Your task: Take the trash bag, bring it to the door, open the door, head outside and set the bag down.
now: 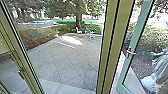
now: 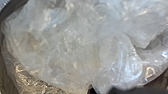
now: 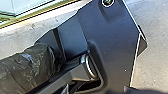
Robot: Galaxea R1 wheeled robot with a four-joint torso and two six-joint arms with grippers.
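Whether the left gripper and the right gripper are spread or pressed together I cannot tell. The trash bag point(image 2: 75, 47), crumpled translucent plastic, lies close before the left wrist camera. In the head view, a glass door's lever handle point(image 1: 128, 53) sits at 3 o'clock, a stone statue point(image 1: 160, 72) at 4, the paved yard point(image 1: 62, 60) from 7 to 12, and 1 tree trunk point(image 1: 79, 20) at 12.

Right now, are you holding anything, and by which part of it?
The trash bag shows large in the left wrist view; whether it is held, and where, cannot be told.
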